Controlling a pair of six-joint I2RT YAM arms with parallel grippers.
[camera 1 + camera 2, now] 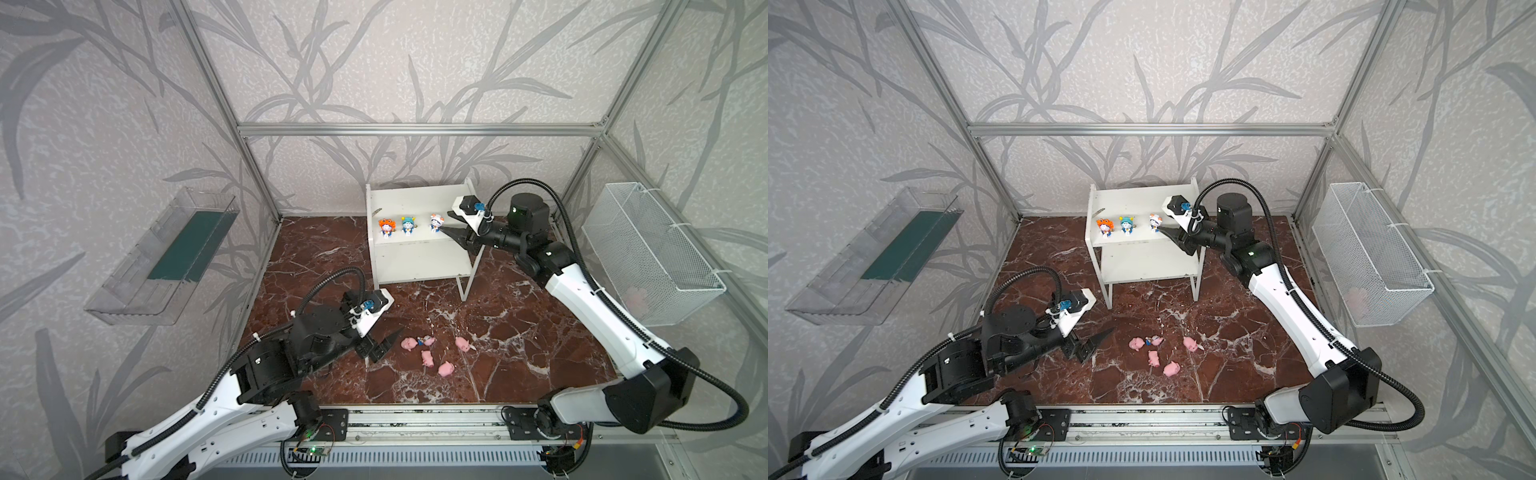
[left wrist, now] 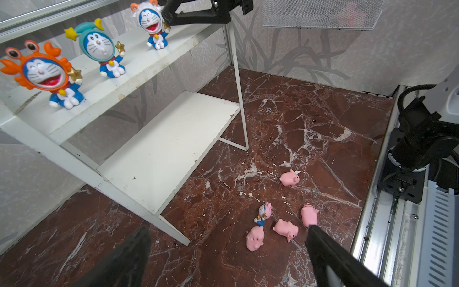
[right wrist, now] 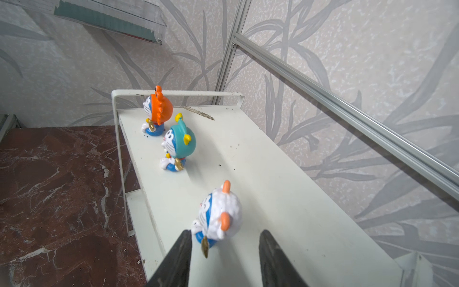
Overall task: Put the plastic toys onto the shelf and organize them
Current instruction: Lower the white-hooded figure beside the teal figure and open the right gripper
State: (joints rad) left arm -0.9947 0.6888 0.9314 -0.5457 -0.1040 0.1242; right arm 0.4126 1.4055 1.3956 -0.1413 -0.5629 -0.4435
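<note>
Right claw (image 3: 226, 232) — part open — astride the white-hooded figurine (image 3: 219, 213) on shelf (image 3: 273, 186)

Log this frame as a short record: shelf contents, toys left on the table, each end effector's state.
shelf top tier: orange figurine, teal figurine, white figurine, upright
table: four pink pigs, pink figurine lying down
left end effector: open, near the pigs
right end effector: open, straddling white figurine

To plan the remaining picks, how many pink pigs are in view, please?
4, clustered on the floor: leftmost pig, middle pig, nearest pig, rightmost pig. A pink blur in the basket may be another.
</note>
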